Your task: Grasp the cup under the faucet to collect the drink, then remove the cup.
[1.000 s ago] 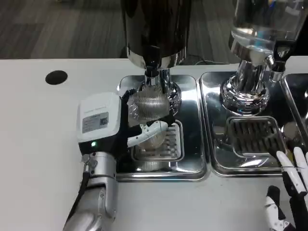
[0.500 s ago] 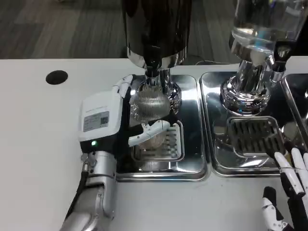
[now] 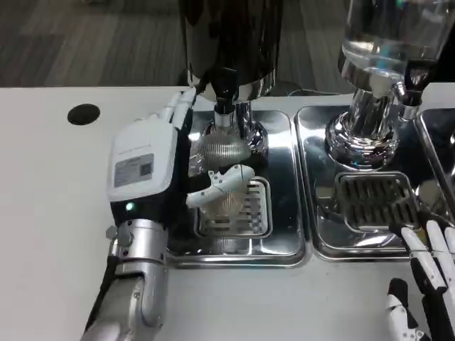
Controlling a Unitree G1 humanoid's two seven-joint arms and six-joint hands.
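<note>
At the upper left of the frame a round dark hole (image 3: pixel 83 114) sits in the white table (image 3: pixel 50 213). Left of centre, the left hand (image 3: pixel 153 167) reaches onto the left steel tray (image 3: pixel 288 213), its fingers (image 3: pixel 217 186) spread open beside the cup (image 3: pixel 226 174), a ribbed, shiny cup that is tilted over the tray's slotted grate (image 3: pixel 249 213). What the cup holds cannot be told. The cup is at the centre of the frame, just below the black faucet (image 3: pixel 225 92) of the dark dispenser (image 3: pixel 231 42). To the right, a second steel tray (image 3: pixel 323 213) carries a clear dispenser (image 3: pixel 387 42) on a chrome base, with clear liquid visible in its vessel. At the lower right corner the right hand (image 3: pixel 426 284) rests at the tray's edge, fingers apart, holding nothing.
</note>
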